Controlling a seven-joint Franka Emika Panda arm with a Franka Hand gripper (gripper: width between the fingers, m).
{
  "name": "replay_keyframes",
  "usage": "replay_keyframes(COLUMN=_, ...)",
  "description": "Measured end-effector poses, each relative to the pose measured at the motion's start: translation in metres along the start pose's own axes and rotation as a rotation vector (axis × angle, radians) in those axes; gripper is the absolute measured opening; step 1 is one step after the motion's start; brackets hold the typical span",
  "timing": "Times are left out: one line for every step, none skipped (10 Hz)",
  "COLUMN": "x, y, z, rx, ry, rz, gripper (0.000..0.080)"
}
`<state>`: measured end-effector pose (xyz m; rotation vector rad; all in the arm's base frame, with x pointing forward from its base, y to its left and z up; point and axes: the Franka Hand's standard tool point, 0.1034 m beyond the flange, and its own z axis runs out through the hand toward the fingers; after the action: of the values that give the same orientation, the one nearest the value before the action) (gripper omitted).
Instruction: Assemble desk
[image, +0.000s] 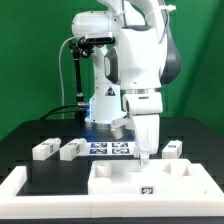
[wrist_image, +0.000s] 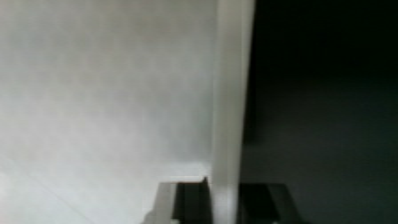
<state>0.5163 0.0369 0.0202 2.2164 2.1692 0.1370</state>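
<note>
Desk slab cropped, blurred, rim between gripper jaws

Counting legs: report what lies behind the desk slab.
The marker board, two legs toward the exterior view's left, one leg toward its right. No fourth leg shows; the gripper blocks part of that area.

wrist | desk slab close-up, blurred | fingers seemingly pinching its rim

Robotics lab: white robot arm at a black counter, green backdrop behind, marker board lying flat.
</note>
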Motion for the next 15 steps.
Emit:
replay_keyframes(x=-0.004, y=0.009, z=0.001, rx=0.007, ry=-0.004, rz=-0.03, gripper=0.0057)
replay_keyframes(x=-0.006, y=0.019, z=0.003, rx=0.007, ry=-0.005, rz=-0.062, gripper=0.0057)
replay_keyframes(x=-0.005, y=0.02, z=0.003, rx=0.026, ry=-0.006, rz=-0.065, gripper=0.0059)
replay_keyframes(x=-0.004, y=0.019, z=0.003, rx=0.029, ry=-0.006, rz=-0.052, gripper=0.0059)
replay_keyframes(x=-0.005, y=0.019, z=0.003, rx=0.029, ry=-0.006, rz=-0.047, gripper=0.0059)
replay_keyframes(x=-0.005, y=0.019, z=0.003, rx=0.029, ry=-0.006, rz=-0.045, gripper=0.0059)
replay_keyframes(x=-0.005, y=0.019, z=0.004, rx=0.03, ry=-0.006, rz=-0.045, gripper=0.0059)
replay_keyframes(x=-0.005, y=0.019, z=0.004, rx=0.03, ry=-0.006, rz=-0.045, gripper=0.0249)
replay_keyframes(x=-0.005, y=0.019, z=0.004, rx=0.03, ry=-0.006, rz=-0.045, gripper=0.0388)
replay_keyframes(x=-0.005, y=0.019, z=0.004, rx=0.03, ry=-0.006, rz=-0.045, gripper=0.0524)
replay_keyframes(x=-0.005, y=0.019, z=0.004, rx=0.03, ry=-0.006, rz=-0.045, gripper=0.0524)
replay_keyframes(x=-0.005, y=0.019, z=0.004, rx=0.03, ry=-0.006, rz=-0.044, gripper=0.0627)
replay_keyframes(x=-0.005, y=0.019, z=0.004, rx=0.03, ry=-0.007, rz=-0.044, gripper=0.0643)
replay_keyframes(x=-0.005, y=0.019, z=0.004, rx=0.03, ry=-0.007, rz=-0.044, gripper=0.0643)
replay_keyframes(x=-0.005, y=0.019, z=0.004, rx=0.03, ry=-0.007, rz=-0.044, gripper=0.0648)
